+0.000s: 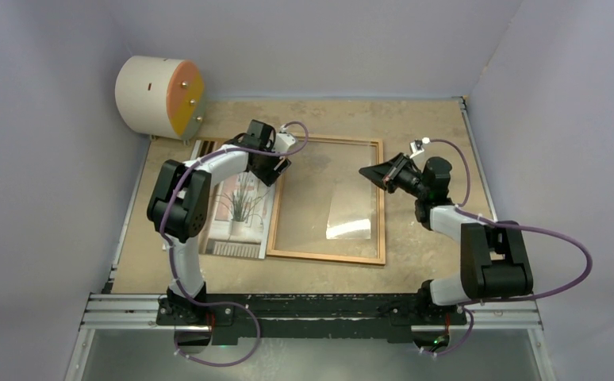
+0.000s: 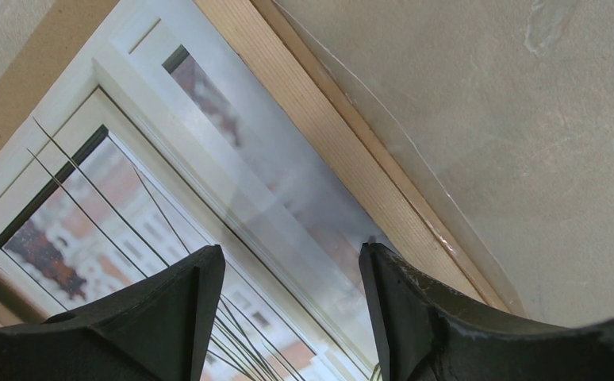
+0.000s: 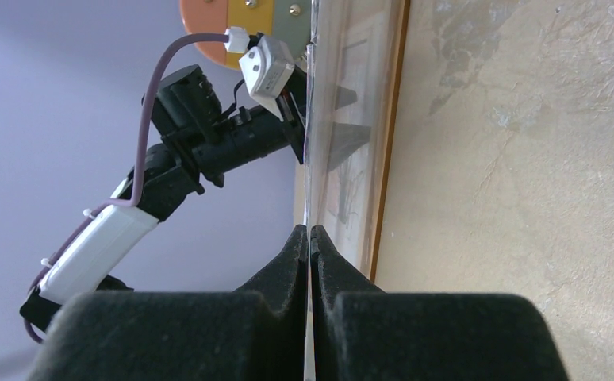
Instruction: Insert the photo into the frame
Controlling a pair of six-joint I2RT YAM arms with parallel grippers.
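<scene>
The photo lies flat on the table to the left of the frame. It fills about the left half of the left wrist view, next to the frame's left rail. My left gripper is open and empty, low over the photo's right edge. My right gripper is shut on the right edge of a clear pane and holds it tilted over the frame. The right wrist view shows the pane edge-on between the closed jaws. The pane's far edge is just inside the frame's left rail.
A cream-and-orange cylinder stands at the back left corner. A brown backing board lies under the photo. Lilac walls close in the table on three sides. The left arm is beyond the pane's far end.
</scene>
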